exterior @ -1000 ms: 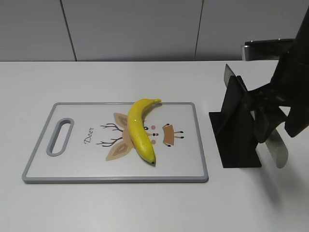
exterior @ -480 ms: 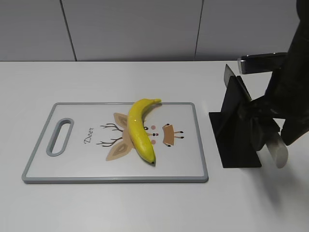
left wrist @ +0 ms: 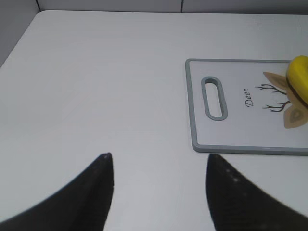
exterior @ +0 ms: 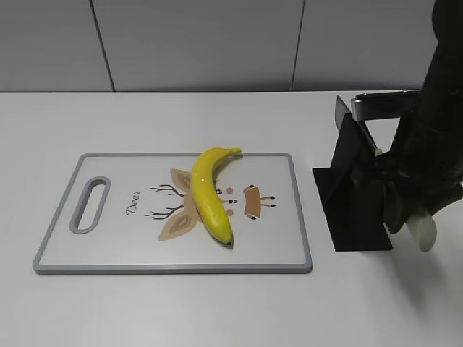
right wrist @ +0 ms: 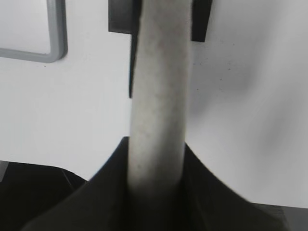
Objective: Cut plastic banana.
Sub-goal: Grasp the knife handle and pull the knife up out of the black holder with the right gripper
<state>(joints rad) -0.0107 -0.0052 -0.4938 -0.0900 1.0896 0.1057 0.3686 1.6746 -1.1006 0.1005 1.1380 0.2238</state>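
The plastic banana [exterior: 210,195] lies whole on the white cutting board [exterior: 275,238], its greenish stem end at the far edge and its dark tip toward me. The left wrist view shows only one end of it [left wrist: 299,77]. My right gripper [exterior: 401,210] is shut on a pale grey knife handle [exterior: 425,233] beside the black knife holder [exterior: 354,195]. In the right wrist view the handle [right wrist: 159,72] runs from the jaws [right wrist: 156,144] toward the holder [right wrist: 122,17]; the blade is hidden. My left gripper [left wrist: 159,159] is open and empty over bare table, left of the board [left wrist: 240,134].
The board has a grey rim, a handle slot [exterior: 90,204] at its left end and a deer drawing under the banana. A dark metallic bar [exterior: 380,105] shows behind the top of the holder. A grey wall closes the back of the white table.
The right arm has shifted down and leftward at the holder, and the dark bar behind it came lower. The handle's end moved slightly right. Banana and board have not moved.
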